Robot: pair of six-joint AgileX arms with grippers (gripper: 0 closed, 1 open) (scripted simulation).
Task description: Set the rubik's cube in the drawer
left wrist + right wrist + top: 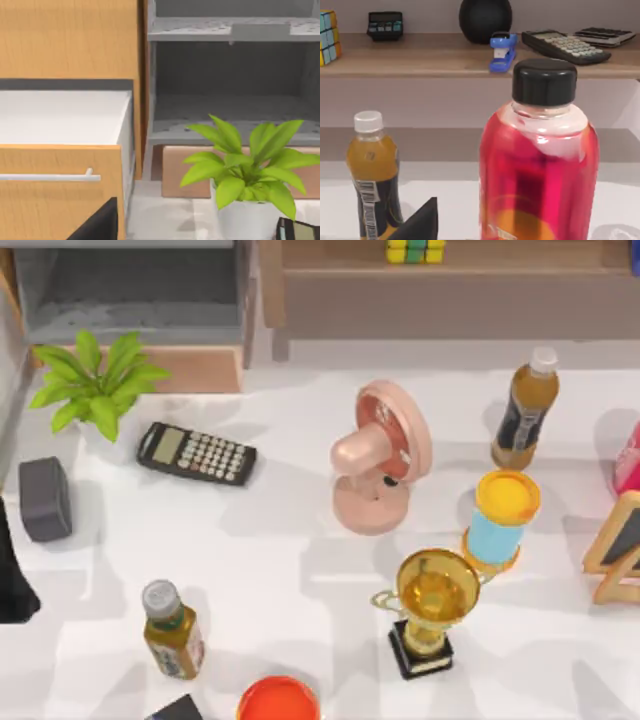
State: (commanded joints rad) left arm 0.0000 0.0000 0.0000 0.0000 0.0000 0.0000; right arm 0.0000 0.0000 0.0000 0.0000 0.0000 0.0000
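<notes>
While the rubik's cube (pixel 415 250) sits on the long brown shelf (pixel 450 290) at the table's (pixel 300 580) far edge, toward the right, the drawer (pixel 140 290) stands open at the far left corner — white inside, tan front panel, nothing in it. Left arm (pixel 12 570): dark shape at the table's left edge; jaw state cannot be told. Right gripper's finger (pixel 417 222): one dark tip showing beside a red bottle (pixel 540 165) — jaw state cannot be told. Potted plant (pixel 95 380): just before the grey shelf unit.
</notes>
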